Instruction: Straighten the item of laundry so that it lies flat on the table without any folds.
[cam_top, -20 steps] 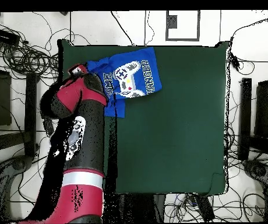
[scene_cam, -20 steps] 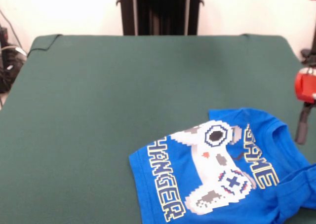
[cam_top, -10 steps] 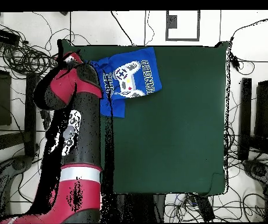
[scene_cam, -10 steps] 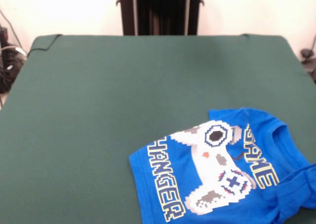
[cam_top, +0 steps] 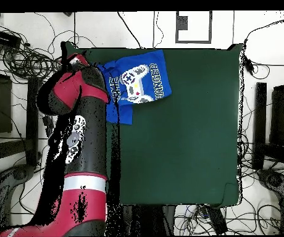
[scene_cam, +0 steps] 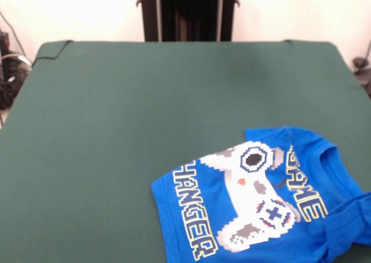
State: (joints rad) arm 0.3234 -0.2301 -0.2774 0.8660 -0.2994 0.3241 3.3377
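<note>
Overhead, L to R: the red and black arm [cam_top: 76, 148] runs up the table's left edge, its end near the top-left corner, over or just beside the shirt's left part. Gripper itself is hidden under the arm's bulk there; can't tell if the pincer is apart or together. Front view shows no arm at all.

Green table [scene_cam: 145, 101] is mostly bare cloth. The item of laundry [scene_cam: 255, 199], a bright blue tee, sits in the front view's lower right, running off the bottom edge & close to the right edge. Overhead it's at the table's top-left corner [cam_top: 135, 83].

Shirt look: chest panel lies fairly flat, white pixel controller print w/ grey buttons, dark ring, red-blue cross pad. White-yellow block letters on both sides of it, one side reading "HANGER", the other partly readable. Neckline shows as a curved seam toward the right. Far right part isn't flat: fabric bunched & doubled over into a thick fold w/ creases. Left hem edge is straight, slightly angled.
</note>
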